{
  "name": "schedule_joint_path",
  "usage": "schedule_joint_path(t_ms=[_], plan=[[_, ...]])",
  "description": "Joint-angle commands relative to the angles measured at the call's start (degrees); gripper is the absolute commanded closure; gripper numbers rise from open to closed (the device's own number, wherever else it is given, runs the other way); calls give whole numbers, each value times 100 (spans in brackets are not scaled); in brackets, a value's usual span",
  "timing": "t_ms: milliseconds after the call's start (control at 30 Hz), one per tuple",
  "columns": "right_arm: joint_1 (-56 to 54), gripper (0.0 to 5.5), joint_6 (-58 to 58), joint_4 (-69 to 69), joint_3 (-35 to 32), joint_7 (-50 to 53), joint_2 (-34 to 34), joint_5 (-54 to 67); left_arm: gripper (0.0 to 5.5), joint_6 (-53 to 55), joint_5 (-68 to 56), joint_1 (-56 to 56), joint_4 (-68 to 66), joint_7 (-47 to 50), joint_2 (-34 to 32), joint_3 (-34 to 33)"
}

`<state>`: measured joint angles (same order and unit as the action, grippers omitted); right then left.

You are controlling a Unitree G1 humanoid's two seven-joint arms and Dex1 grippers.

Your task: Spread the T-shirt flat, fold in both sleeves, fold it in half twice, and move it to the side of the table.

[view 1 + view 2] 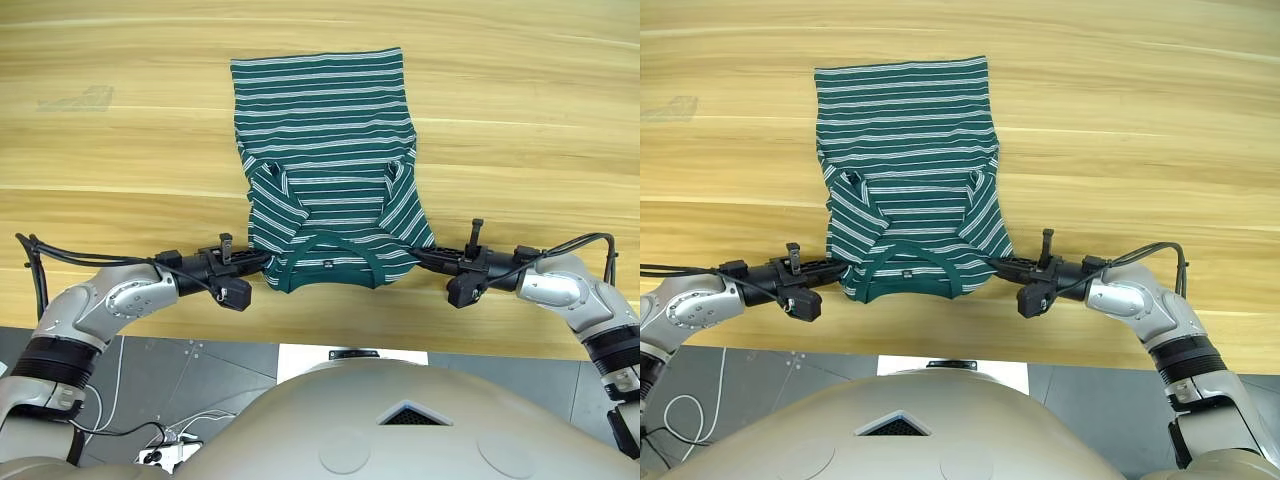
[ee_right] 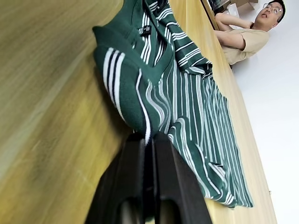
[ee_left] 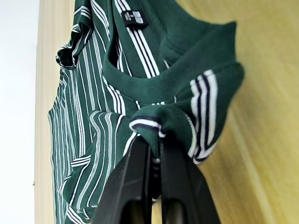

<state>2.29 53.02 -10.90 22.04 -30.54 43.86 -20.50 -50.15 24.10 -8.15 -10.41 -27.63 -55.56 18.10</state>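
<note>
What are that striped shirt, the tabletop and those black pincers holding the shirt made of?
The T-shirt looks like soft knit fabric, probably cotton jersey: it drapes and bunches where it is pinched. The table shows pale wood grain with a smooth, low-sheen finish; whether it is solid wood or laminate cannot be told. The fingers are black, smooth and rigid-looking, likely plastic, possibly coated metal.

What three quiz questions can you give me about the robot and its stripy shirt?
1. True or false: both sleeves of the T-shirt are folded in.
2. Which end of it lies nearest the robot? A) collar B) bottom hem C) a pocket
3. Fill in: the left gripper and the right gripper are each shut on the ____.
Key: 1 true; 2 A; 3 T-shirt.
</note>
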Motion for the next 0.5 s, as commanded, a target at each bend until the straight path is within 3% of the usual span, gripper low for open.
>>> schedule_joint_path(t_ms=[33,267,500], plan=[[-57,550,-25,59,13,-60,-66,147,546,27,15,-78,-142,-161,258,260],[736,550,-329,1149,-245,-382,651,651,546,272,-1453,-1014,1460,-464,36,43],[1616,550,-776,2395,-895,-514,1224,1814,546,504,-2300,-2275,2613,-314,-115,-979]])
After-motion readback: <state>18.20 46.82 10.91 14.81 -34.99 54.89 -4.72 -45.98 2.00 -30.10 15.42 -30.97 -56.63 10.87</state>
